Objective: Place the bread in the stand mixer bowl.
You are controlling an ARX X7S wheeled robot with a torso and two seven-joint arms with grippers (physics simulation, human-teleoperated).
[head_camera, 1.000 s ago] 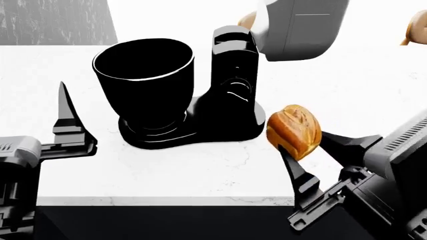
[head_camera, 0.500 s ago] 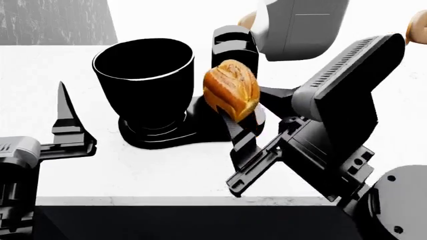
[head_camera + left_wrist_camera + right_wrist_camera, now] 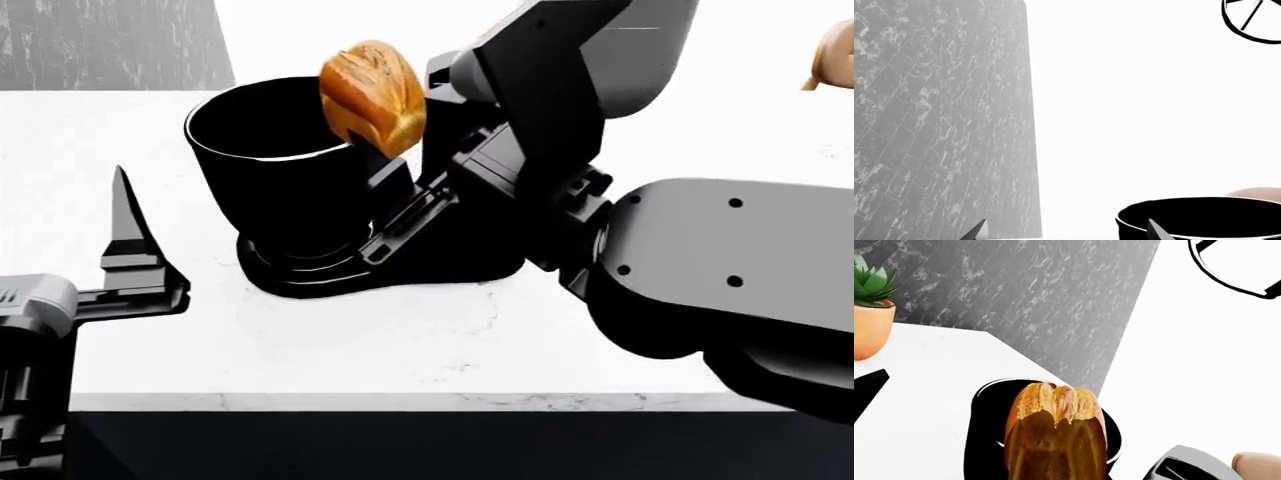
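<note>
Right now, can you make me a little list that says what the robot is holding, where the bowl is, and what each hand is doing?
holding: the bread, pinched in the right gripper
bread position: in the air above the near-right rim of the stand mixer bowl, not inside yet
bowl: black, upright on the mixer base, on the white counter
left gripper: open, empty, off to the bowl's left
also seen: a potted plant in the right wrist view

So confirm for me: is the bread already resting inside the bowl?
No. The bread is clamped in the right gripper, up at the bowl's rim.
</note>
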